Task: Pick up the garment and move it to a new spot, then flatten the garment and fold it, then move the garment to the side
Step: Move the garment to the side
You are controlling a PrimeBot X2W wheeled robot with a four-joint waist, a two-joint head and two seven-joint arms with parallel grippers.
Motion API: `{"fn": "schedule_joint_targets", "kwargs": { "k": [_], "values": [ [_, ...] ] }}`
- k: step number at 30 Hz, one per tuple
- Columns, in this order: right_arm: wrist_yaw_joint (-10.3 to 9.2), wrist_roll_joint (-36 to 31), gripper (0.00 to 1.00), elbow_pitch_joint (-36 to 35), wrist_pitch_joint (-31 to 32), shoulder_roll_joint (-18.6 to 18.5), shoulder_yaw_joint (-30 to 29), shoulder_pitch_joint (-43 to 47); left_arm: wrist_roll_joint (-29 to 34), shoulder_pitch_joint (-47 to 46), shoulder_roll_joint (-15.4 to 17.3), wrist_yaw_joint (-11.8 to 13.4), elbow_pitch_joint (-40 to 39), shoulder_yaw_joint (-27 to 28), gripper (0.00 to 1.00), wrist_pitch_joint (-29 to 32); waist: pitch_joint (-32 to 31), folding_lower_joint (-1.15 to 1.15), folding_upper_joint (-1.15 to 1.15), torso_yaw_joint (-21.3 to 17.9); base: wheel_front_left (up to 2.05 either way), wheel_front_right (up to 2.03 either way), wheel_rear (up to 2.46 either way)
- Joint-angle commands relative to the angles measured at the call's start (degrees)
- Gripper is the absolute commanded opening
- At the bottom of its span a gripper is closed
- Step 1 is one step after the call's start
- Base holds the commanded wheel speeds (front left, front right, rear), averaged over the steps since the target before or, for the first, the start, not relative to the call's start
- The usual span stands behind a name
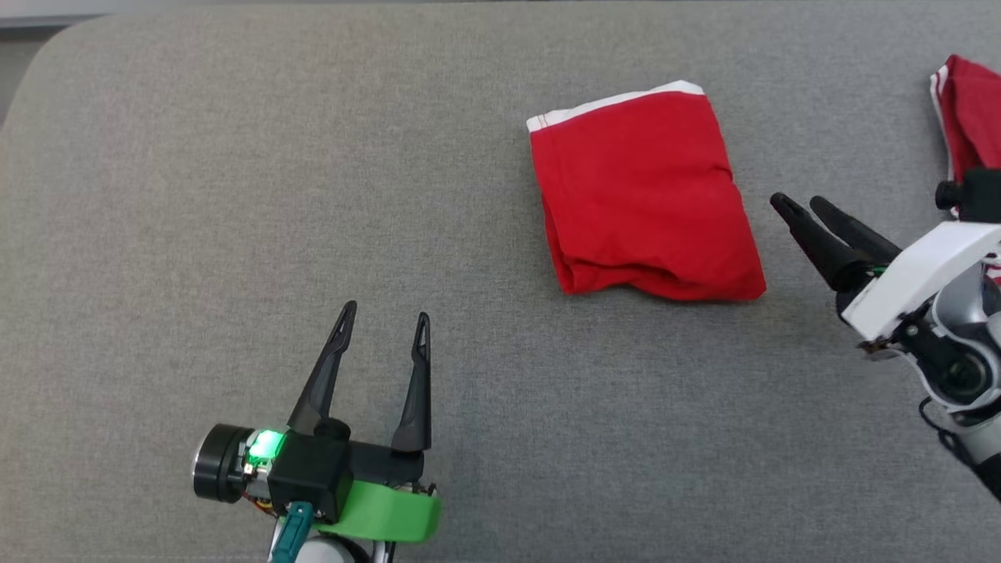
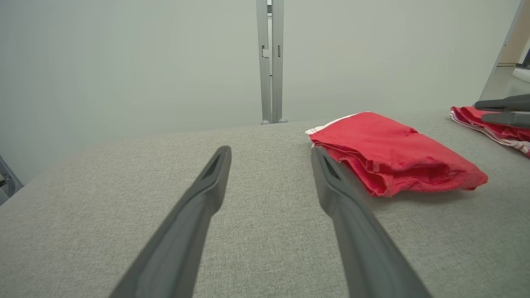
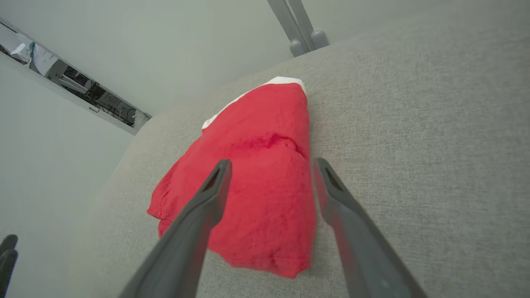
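1. Grey woven fabric [image 1: 235, 234] covers the whole work surface, with a rounded corner at the far left.
2. Nearest the robot, the left gripper [image 1: 386, 311] hangs over bare fabric at the lower left. Its two dark fingers are spread apart with nothing between them, and they point away from the robot.
3. Further out on the right, the right gripper [image 1: 798, 202] points diagonally towards the far left. Its tips are just beside the garment's right edge but apart from it. The right wrist view shows its fingers spread and empty.
4. Between and beyond the two grippers, right of centre, lies the red garment [image 1: 641, 195], folded into a thick, roughly rectangular packet flat on the fabric.
5. Its long axis runs near to far, with the far end leaning slightly to the robot's left. The white band [image 1: 618, 100] is at the far end, and the bulging folded edge faces the robot.
6. A second red cloth [image 1: 974, 117] with white trim lies at the far right edge, well apart from the garment.
7. Beyond the surface, the left wrist view shows a pale wall [image 2: 124, 62] and an upright metal post [image 2: 270, 62].
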Motion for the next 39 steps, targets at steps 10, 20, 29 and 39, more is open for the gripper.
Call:
{"fn": "schedule_joint_targets", "kwargs": {
  "k": [10,20,29,39],
  "values": [
    [0.03,19.75,1.0,2.74,15.86,-4.08,-4.66,-6.34,-1.36,-4.38,0.14,-1.71,-0.45,-2.76,1.0,-0.14,8.13,0.0,0.0,4.57,0.0,0.0,0.0],
    [0.03,20.84,0.0,4.82,19.42,-4.38,-4.17,-10.05,-1.74,-6.7,0.14,-1.31,-0.61,-4.0,1.0,-0.14,10.59,0.0,0.0,5.64,0.0,0.0,0.0],
    [0.03,14.6,0.0,0.33,15.8,-9.56,-3.17,-8.57,-1.15,-7.14,0.14,-0.84,-1.06,-3.32,1.0,-0.14,10.36,0.0,0.0,3.75,0.0,0.0,0.0],
    [0.03,7.52,0.0,-4.12,13.4,-18.96,-2.77,-10.13,1.47,-8.16,0.47,-2.93,-2.29,-1.43,1.0,-0.14,13.2,0.0,0.0,-3.06,0.0,0.0,0.0]
  ]
}}
